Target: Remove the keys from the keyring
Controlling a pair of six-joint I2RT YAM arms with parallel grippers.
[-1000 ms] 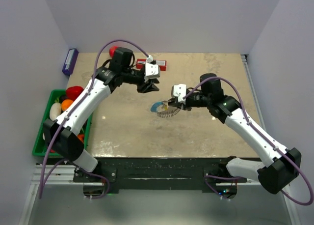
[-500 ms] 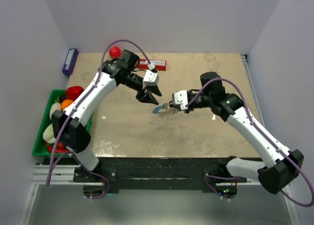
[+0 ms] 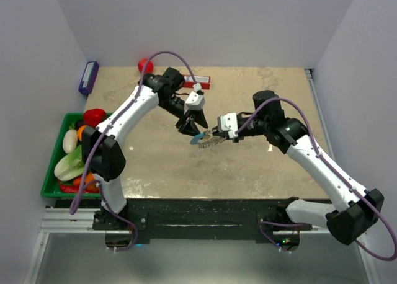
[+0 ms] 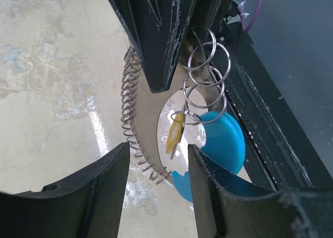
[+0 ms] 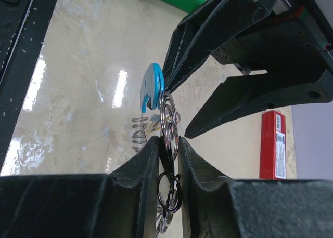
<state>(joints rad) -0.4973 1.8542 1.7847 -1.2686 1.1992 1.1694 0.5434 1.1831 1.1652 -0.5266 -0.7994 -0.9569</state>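
Observation:
The keyring point(image 3: 205, 139), a string of silvery rings point(image 4: 206, 66) with a wire coil point(image 4: 130, 124) and a light-blue tag point(image 4: 223, 140), hangs just above the table's middle. My right gripper point(image 3: 217, 133) is shut on its rings point(image 5: 169, 142); the blue tag point(image 5: 152, 87) hangs beyond the fingertips. One small yellow key point(image 4: 176, 134) dangles from the lowest ring, beside the blue tag. My left gripper point(image 3: 194, 126) stands open point(image 4: 157, 150) right at the keyring. The key and the tag's edge lie just beyond its fingertips point(image 4: 117, 160), touching neither.
A red box point(image 3: 197, 81) and a red ball point(image 3: 144, 65) lie at the back of the table. On the left, a green tray point(image 3: 49, 183) holds vegetables and a dark blue box point(image 3: 88, 77) lies off the table's back corner.
My left arm has swung down and right until its fingertips reach the keyring, and its jaws have opened wider. The right gripper has barely moved with the keyring.

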